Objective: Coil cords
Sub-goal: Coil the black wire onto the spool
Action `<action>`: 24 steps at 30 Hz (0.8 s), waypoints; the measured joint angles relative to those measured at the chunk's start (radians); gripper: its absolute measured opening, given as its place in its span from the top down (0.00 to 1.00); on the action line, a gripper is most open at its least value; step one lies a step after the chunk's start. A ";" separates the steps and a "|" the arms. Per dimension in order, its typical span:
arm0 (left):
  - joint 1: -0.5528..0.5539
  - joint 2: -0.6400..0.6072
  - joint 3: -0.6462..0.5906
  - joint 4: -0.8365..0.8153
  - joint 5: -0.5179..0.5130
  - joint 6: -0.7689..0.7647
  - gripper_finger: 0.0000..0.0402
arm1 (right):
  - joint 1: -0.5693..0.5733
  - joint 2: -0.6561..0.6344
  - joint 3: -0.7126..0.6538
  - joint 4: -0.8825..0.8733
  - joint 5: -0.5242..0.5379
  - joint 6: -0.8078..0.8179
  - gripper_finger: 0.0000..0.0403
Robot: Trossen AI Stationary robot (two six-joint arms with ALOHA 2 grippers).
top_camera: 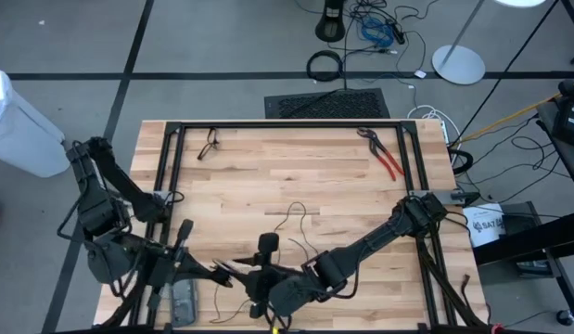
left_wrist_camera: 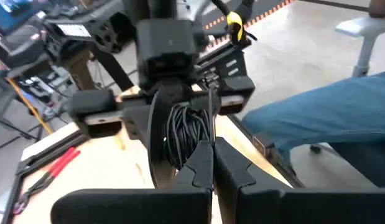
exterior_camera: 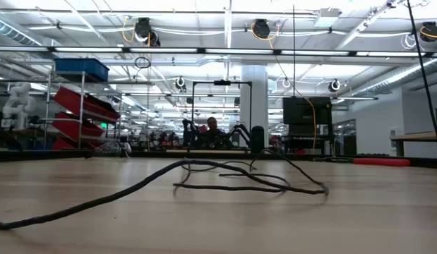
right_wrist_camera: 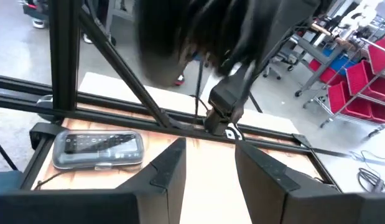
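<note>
The wooden table (top_camera: 268,158) carried both arms at its left and right sides. The right arm (top_camera: 379,237) reached from its side across to the middle, and the left arm (top_camera: 110,209) bent in to meet it.

The right gripper (right_wrist_camera: 208,168) had its two fingers standing apart with nothing between them. A bundle of the cord (left_wrist_camera: 189,130) appeared to be wound on it, just in front of the left gripper (left_wrist_camera: 212,168). That one was fully closed, with its tips at the bundle. I could not tell whether it pinched a strand.

The rest of the cord (top_camera: 300,215) lay loose on the table in open curves, free of both grippers.

I think the main danger was that the bundle would slide off and fall apart if the right fingers came together or tilted. A hard pull by the left gripper could also drag turns off. The loose part could catch on the right arm and make a knot.
</note>
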 joint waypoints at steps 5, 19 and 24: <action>-0.023 -0.004 0.000 0.063 -0.106 0.005 1.00 | -0.011 0.000 0.000 0.018 -0.006 0.007 0.69; -0.034 -0.008 0.000 0.140 -0.198 0.024 1.00 | -0.032 0.032 -0.001 0.094 -0.050 0.004 0.69; -0.035 -0.008 0.000 0.158 -0.198 0.028 1.00 | -0.039 0.048 -0.001 0.108 -0.033 -0.008 0.69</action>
